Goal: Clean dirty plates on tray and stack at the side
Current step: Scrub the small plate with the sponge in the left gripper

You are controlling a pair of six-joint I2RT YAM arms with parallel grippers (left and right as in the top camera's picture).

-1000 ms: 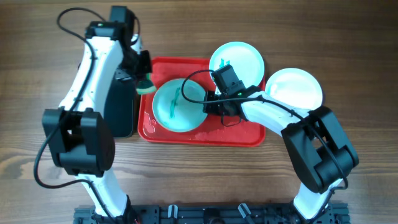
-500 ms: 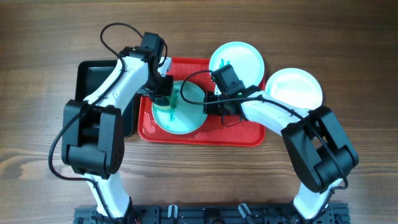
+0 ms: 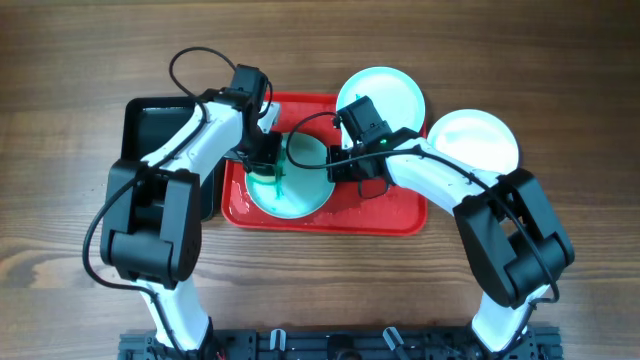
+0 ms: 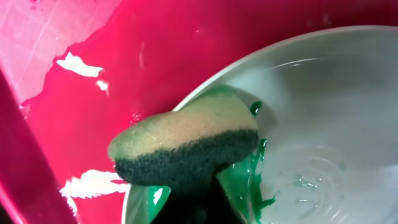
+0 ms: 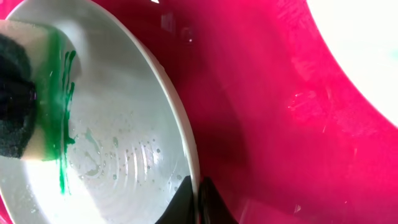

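A pale turquoise plate (image 3: 300,180) with green smears lies on the red tray (image 3: 380,215). My left gripper (image 3: 262,163) is shut on a yellow-and-dark sponge (image 4: 186,146) and presses it on the plate's left rim (image 4: 323,124), over a wet green smear. My right gripper (image 3: 337,165) is shut on the plate's right rim (image 5: 186,155). The sponge also shows in the right wrist view (image 5: 22,106). A second turquoise plate (image 3: 385,95) lies at the tray's far right corner. A cream-white plate (image 3: 475,140) lies on the table right of the tray.
A black tray (image 3: 135,120) stands left of the red tray, mostly under my left arm. The red tray's floor is wet with white patches (image 4: 78,64). Wooden table surrounds both trays.
My left arm swung right from the black tray with the sponge and brought it down onto the plate's left side. My right gripper stayed on the rim.
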